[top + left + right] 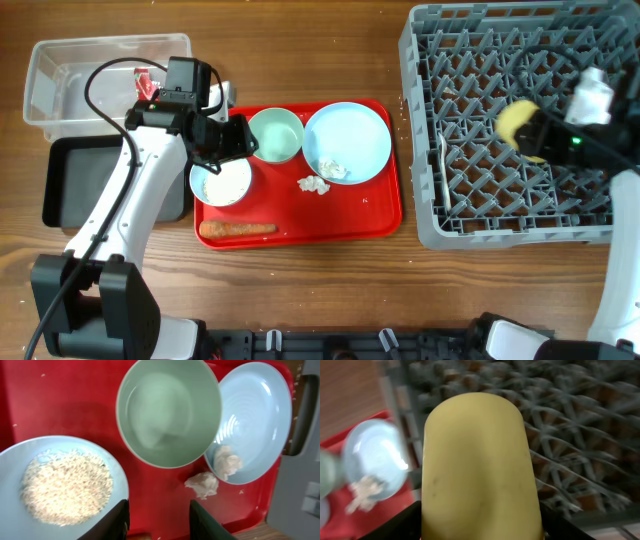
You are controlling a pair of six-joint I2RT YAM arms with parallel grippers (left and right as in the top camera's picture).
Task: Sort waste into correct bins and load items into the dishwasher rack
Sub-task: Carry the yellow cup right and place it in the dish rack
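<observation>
Brown wood-grain table [320, 290] under soft, even light.

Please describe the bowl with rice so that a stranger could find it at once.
Look at the red tray. At its left edge sits a small pale-blue bowl. Unlike the empty teal bowl beside it, it holds white rice.

Left hand [238, 140] hangs with fingers parted — right hand [533, 130] grips, arm outstretched.

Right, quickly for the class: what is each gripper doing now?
Left gripper: open, empty, above the red tray.
Right gripper: shut on the yellow cup, over the dishwasher rack.
</observation>
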